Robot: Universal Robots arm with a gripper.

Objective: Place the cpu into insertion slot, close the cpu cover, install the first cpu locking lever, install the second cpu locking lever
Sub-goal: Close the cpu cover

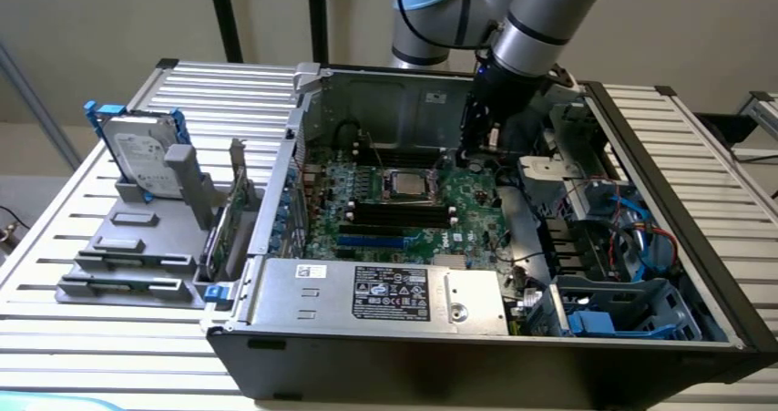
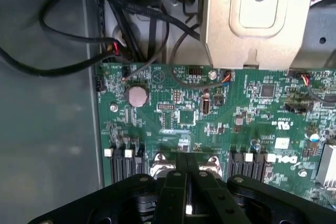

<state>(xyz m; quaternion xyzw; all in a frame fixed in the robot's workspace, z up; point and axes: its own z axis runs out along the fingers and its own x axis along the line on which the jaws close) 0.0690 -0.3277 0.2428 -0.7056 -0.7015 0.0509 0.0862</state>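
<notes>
Cpu: a pale silvery square lay in the insertion slot, in the middle of the green board.
Insertion slot: the metal-rimmed socket sat just above the black memory strips. Its metalwork was too small to tell whether it was folded down or latched.
Gripper: the black tool hung low inside the case, near the slot on the exterior view's right. Its jaws were pressed together with nothing seen between them. Whether the tip touched the board could not be told.
Case: an open computer case lay on its side, with a grey labelled box along its near edge and blue cables at the exterior view's right.
Surface: a table of silvery metal slats carried the case. On the exterior view's left, a hard drive stood upright in a grey rack.
Room: a pale wall stood behind, with black poles in front of it.
Exterior view gave: the table, the room, the slot and the arm reaching down.
Wrist view gave: the closed gripper over the board, a coin cell, a bent metal bracket and black cables.
</notes>
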